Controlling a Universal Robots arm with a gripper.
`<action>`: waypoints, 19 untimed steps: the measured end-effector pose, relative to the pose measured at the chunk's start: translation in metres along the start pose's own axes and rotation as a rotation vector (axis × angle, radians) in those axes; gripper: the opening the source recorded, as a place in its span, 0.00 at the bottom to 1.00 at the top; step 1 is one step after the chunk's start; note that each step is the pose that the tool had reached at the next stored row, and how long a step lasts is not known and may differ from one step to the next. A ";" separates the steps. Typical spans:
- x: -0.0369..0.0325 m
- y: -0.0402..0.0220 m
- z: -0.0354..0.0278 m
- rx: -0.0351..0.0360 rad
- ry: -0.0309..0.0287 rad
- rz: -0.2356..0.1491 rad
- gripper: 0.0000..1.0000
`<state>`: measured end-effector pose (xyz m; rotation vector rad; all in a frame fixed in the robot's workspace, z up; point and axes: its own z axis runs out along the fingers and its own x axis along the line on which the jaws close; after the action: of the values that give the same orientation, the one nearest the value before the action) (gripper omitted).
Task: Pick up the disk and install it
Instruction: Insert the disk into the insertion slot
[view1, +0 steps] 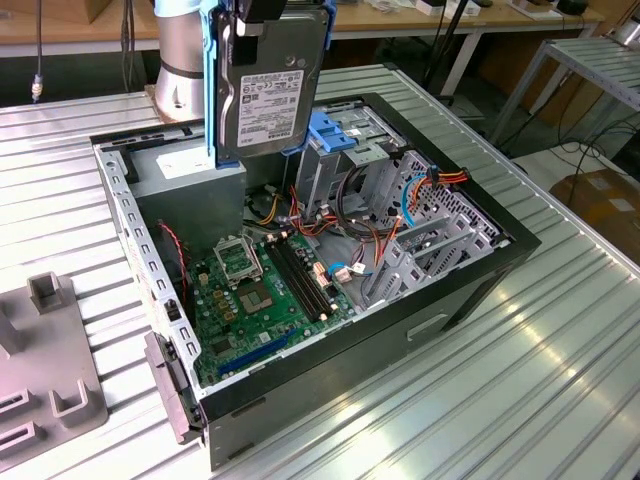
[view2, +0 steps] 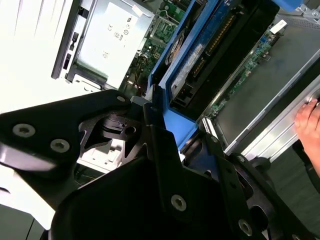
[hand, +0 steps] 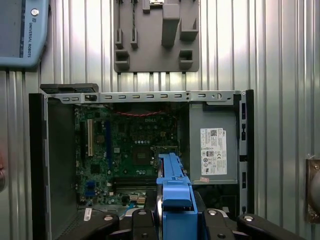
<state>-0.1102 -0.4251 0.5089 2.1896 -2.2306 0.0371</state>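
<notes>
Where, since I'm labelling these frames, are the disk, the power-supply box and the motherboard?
the disk (view1: 262, 100): exterior view, on its white label.
the power-supply box (hand: 213, 151): first wrist view, on its white sticker.
the motherboard (hand: 125, 135): first wrist view, on its green board.

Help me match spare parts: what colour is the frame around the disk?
Bright blue; the frame edging the disk shows best in the exterior view.

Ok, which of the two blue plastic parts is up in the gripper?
The rail framing the disk, held upright above the case; the other, the blue bracket, sits atop the metal cage inside.
</notes>
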 end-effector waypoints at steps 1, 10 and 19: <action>0.0006 -0.0001 0.0000 0.0000 0.0000 0.000 0.37; 0.0089 -0.0005 0.0005 0.0000 0.0000 0.000 0.37; 0.0195 -0.0039 0.0018 0.0000 0.0002 0.000 0.37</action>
<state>-0.1066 -0.4448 0.5077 2.1894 -2.2306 0.0373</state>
